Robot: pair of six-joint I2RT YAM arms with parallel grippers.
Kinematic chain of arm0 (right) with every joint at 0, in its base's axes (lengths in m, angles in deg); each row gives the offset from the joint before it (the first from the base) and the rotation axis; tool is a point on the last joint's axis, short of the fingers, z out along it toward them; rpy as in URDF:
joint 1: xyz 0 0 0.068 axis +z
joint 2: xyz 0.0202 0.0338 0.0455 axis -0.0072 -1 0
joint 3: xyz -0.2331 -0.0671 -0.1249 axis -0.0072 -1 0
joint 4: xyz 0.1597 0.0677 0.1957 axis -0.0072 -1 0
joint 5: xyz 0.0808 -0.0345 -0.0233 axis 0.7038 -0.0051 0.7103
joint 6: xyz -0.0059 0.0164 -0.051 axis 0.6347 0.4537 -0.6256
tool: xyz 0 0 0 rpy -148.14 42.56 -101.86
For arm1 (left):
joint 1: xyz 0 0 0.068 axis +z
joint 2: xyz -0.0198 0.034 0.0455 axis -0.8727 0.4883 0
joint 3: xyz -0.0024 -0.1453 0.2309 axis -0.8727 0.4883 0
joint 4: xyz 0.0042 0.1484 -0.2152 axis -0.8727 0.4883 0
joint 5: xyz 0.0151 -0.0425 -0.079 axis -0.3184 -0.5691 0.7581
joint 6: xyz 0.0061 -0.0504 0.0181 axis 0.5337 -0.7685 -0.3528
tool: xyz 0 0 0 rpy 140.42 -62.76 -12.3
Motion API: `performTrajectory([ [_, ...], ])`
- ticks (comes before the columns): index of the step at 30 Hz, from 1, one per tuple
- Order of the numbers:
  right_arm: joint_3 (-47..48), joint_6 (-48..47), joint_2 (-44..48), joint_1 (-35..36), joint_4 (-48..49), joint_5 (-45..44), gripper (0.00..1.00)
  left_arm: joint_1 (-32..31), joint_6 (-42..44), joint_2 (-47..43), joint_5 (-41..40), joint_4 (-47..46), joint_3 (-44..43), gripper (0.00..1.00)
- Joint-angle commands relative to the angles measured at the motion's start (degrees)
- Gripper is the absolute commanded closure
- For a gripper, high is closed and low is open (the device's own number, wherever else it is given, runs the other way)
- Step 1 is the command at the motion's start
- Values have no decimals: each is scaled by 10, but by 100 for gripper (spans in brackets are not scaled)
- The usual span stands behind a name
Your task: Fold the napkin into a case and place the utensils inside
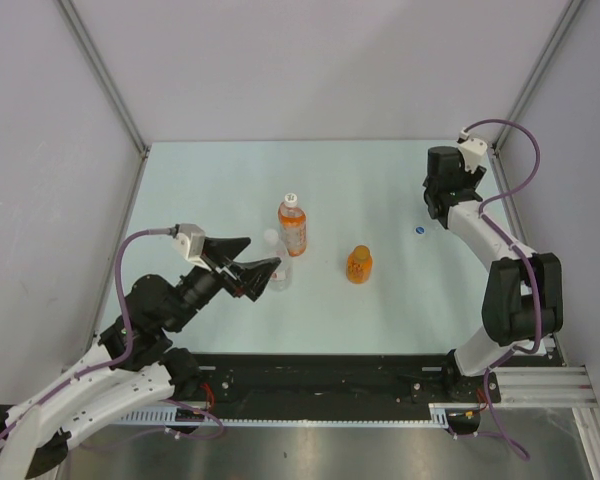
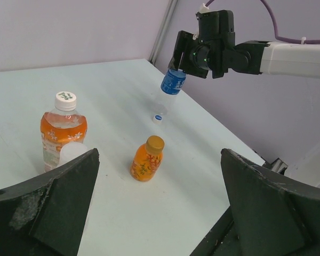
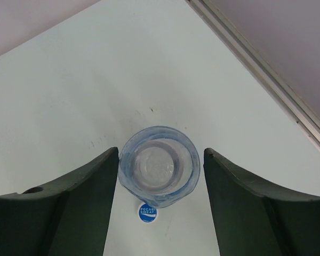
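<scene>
We see the right claw [image 3: 160, 154] clamped around an uncapped Pocari Sweat bottle [image 2: 173, 82], held tilted above the far-right worktop [image 1: 380, 170], blue cap [image 3: 148, 212] lying below. Left claw [image 1: 264, 251] is wide open and empty, beside a clear bottle [image 2: 72, 152]. Tea bottle [image 1: 293, 225] and small orange bottle [image 1: 359, 264] stand upright mid-worktop. We see no napkin or utensils.

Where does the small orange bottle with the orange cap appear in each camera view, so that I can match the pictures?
Top external: the small orange bottle stands right of centre on the table.
Left wrist: it stands low in the centre of the picture.
Right wrist: not in it; a clear plastic bottle fills the middle.
Shared landmark: the round blue-and-white cap lying on the table.
</scene>
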Motion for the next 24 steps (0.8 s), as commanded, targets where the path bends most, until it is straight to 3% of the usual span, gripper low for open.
performTrajectory([
  [1,-2,7,23,-2,-23,-3,31,1,-12,-7,13,-20,5,0],
  [24,-2,4,25,-19,-28,15,30,1,-24,-8,19,-26,15,0],
])
